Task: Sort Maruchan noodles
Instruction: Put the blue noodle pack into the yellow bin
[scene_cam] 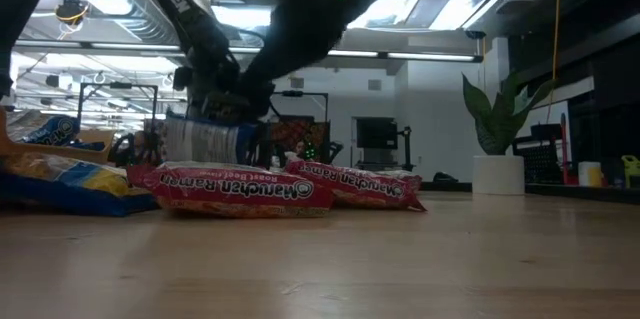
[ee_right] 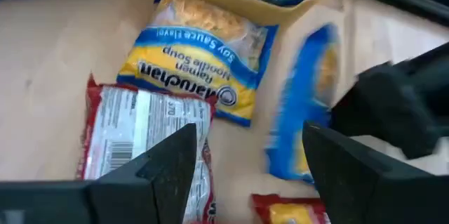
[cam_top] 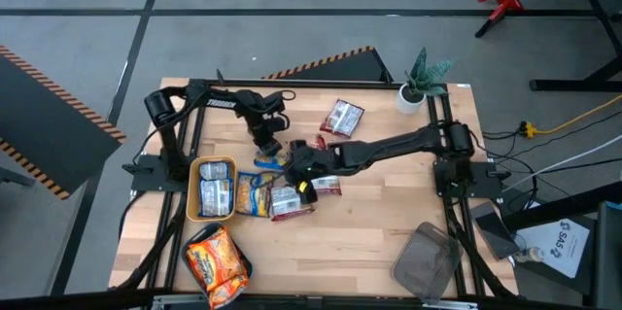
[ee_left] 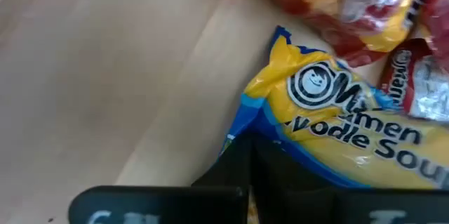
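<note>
1. Pinching a blue-and-yellow packet (ee_left: 330,122) at mid-table, the left gripper (cam_top: 268,145) is clamped shut; the right gripper (cam_top: 303,167) hovers open just beside it.
2. Sorted so far: orange packets (cam_top: 216,261) in the front tray, blue ones in the yellow tray (cam_top: 194,166).
3. Red-brown packets (scene_cam: 240,189) and the far packet (cam_top: 342,117) remain loose.

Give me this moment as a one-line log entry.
left hand: shut on blue-yellow packet | right hand: open above packets | yellow tray: holds packets

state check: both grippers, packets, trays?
left gripper, shut on blue-and-yellow packet.
blue-and-yellow packet, pinched at one edge, raised off the table.
right gripper, open, holding nothing.
yellow tray, holds blue-and-silver packets.
grey tray, no packet inside.
red packet, flat on table, apart from the others.
</note>
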### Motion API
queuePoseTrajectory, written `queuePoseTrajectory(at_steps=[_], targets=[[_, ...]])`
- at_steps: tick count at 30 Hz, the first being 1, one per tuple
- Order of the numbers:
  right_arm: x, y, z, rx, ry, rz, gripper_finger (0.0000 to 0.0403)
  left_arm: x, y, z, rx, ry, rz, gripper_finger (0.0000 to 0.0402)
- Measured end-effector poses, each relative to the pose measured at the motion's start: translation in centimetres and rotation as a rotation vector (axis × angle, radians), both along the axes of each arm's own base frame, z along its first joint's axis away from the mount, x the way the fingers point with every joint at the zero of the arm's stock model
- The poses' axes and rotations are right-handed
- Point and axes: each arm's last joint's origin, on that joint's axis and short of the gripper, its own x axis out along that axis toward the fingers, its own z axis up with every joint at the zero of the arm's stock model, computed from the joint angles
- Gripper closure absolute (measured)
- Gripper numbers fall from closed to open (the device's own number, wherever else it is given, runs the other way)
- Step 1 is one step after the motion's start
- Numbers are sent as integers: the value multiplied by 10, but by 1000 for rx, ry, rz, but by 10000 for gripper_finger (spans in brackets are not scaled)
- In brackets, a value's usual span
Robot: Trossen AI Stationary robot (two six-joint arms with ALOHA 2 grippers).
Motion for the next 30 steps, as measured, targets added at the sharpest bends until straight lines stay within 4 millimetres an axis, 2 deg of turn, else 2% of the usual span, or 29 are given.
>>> queuePoseTrajectory(at_steps=[4,7,14,18,21,30], targets=[[5,-3,-18,-82,27,-95,157,-1,1,0,0,2,9,401],[7,-7,-16,-147,-8,-203,157,0,1,-1,3,2,8,401],[12,3,-13,15,-70,-131,157,1,2,-1,19,-3,24,401],[14,6,-17,-9,-89,-180,157,2,2,-1,20,-6,28,401],[17,-1,-18,-2,-107,-181,157,2,2,-1,20,-6,30,401],[28,-6,-46,-5,-106,-205,157,3,3,-1,27,-12,31,401]])
